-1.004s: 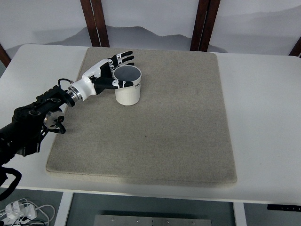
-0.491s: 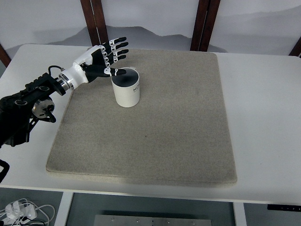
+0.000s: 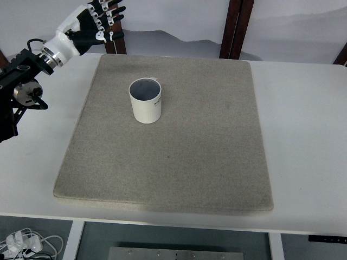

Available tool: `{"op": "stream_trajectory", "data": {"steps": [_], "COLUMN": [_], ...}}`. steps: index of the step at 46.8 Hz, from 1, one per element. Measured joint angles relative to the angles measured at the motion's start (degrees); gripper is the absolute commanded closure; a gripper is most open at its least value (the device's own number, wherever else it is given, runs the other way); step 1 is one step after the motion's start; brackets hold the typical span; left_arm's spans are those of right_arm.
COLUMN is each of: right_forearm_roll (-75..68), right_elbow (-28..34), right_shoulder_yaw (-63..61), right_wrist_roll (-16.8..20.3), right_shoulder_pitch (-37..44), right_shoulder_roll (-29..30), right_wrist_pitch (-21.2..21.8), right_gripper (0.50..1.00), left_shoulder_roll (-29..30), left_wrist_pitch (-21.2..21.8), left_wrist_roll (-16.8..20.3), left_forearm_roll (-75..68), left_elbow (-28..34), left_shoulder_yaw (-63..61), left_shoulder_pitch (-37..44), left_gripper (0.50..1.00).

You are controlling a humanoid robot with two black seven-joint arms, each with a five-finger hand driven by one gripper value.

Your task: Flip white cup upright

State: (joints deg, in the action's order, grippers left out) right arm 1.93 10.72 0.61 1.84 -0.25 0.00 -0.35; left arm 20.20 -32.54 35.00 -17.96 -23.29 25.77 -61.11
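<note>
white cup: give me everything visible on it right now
The white cup stands upright on the grey mat, in its far-left part, mouth up. Plain cylinder with smooth white walls and a grey, shadowed, empty-looking inside. Dark print on the right side, too small to read. A bit of the handle is visible behind the rim, at the far right. Only the mat touches it; the left hand is raised well clear, fingers spread.

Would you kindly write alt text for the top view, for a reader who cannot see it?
A white cylindrical cup stands upright, mouth up, on a grey felt mat covering a white table. The robot's black-and-white left hand, fingers spread and empty, is raised at the upper left, clear of the cup.
</note>
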Motion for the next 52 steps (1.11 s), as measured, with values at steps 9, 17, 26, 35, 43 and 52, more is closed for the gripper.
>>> {"op": "stream_trajectory", "data": {"steps": [9,17,26,35,43,52], "right_forearm_roll": [0.0,0.0,0.0,0.0,0.0,0.0], "right_elbow": [0.0,0.0,0.0,0.0,0.0,0.0], "right_shoulder_yaw": [0.0,0.0,0.0,-0.1,0.0,0.0], "right_wrist_roll": [0.0,0.0,0.0,0.0,0.0,0.0], "right_shoulder_pitch": [0.0,0.0,0.0,0.0,0.0,0.0], "right_shoulder_roll": [0.0,0.0,0.0,0.0,0.0,0.0], "right_wrist_pitch": [0.0,0.0,0.0,0.0,0.0,0.0], "right_gripper": [0.548,0.548,0.548,0.548,0.548,0.548], "left_shoulder_roll": [-0.2,-2.5,-4.5,-4.6,-4.6,-5.2], "left_wrist_pitch": [0.1,6.2,9.3,9.3,9.3,9.6], "left_wrist_roll": [0.0,0.0,0.0,-0.9,-5.8,-13.1], "left_forearm_roll": [4.0,6.6,16.0,26.2,31.1,32.7], "left_elbow": [5.2,8.1,8.2,8.4,8.4,9.0], "left_shoulder_yaw": [-0.1,0.0,0.1,0.1,1.6,3.4], "left_shoulder_pitch": [-1.2,-1.3,-1.3,-0.8,-0.4,0.7], "left_gripper": [0.500,0.500,0.500,0.500,0.500,0.500]}}
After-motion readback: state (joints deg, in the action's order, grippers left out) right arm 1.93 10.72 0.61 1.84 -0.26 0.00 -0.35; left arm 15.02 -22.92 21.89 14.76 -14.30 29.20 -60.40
